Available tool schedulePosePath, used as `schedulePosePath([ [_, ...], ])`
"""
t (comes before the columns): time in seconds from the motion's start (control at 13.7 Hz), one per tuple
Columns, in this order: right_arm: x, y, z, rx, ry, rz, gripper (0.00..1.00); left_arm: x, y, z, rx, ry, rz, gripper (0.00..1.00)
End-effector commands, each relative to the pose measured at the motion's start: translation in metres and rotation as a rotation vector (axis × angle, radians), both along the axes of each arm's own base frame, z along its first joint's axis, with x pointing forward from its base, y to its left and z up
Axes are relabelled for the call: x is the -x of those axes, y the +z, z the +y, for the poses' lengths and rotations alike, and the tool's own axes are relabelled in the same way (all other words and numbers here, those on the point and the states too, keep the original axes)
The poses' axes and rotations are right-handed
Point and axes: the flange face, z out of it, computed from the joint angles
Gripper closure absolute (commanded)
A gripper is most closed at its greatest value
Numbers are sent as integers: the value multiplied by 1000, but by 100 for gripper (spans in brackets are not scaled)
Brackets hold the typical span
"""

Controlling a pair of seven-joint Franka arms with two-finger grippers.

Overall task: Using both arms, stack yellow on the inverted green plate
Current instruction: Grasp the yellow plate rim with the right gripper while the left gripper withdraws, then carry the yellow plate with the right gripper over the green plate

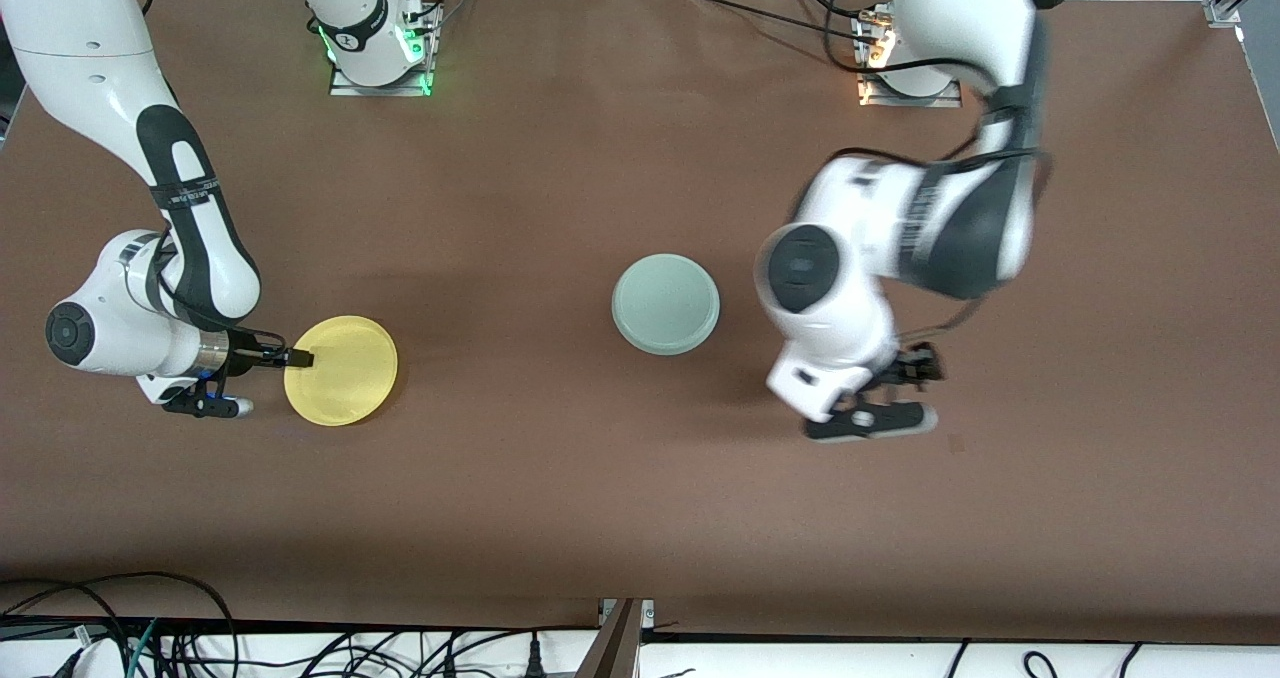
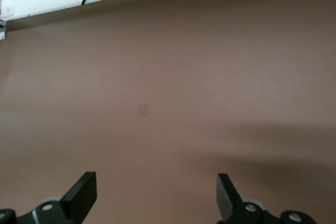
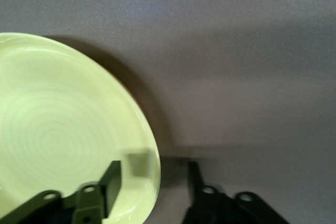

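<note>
Right hand [image 1: 300, 359] straddling yellow plate [image 1: 345, 373] rim, left hand [image 1: 905, 383] open

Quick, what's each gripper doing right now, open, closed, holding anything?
Left gripper: open, holding nothing, over bare table.
Right gripper: open, jaws straddling the yellow plate's rim, not yet closed.

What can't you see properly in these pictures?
- Front view: the left gripper is blurred, over bare table.
- Left wrist view: neither plate shows, mostly just the table.
- Right wrist view: the yellow plate is cut off by the edge; the right gripper straddles its rim.
- Front view: the green plate hides its own eating side.
</note>
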Motion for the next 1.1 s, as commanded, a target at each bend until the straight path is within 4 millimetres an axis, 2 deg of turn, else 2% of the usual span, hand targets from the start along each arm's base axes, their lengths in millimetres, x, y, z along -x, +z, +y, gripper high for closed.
schedulePosePath([
  [0.0, -1, 4, 0, -26, 21, -12, 100, 5, 56, 66, 102, -79, 99, 0],
  [0.15, -4, 8, 10, -41, 22, -22, 100, 15, 92, 109, 194, -99, 149, 0],
  [0.22, -14, 21, 20, -60, 21, -50, 100, 25, 118, 121, 247, -109, 140, 0],
  [0.37, -29, 53, 62, -101, 59, -79, 100, 40, 150, 164, 299, -99, 160, 0],
  [0.51, -37, 70, 98, -133, 48, -87, 100, 53, 169, 193, 352, -133, 186, 0],
  [0.59, -38, 80, 129, -160, 59, -89, 100, 58, 173, 204, 364, -124, 197, 0],
  [0.8, -25, 90, 220, -216, -32, -26, 100, 89, 177, 219, 403, -113, 174, 0],
  [1.02, 11, 93, 334, -175, -147, 64, 100, 134, 153, 246, 429, -105, 62, 0],
])
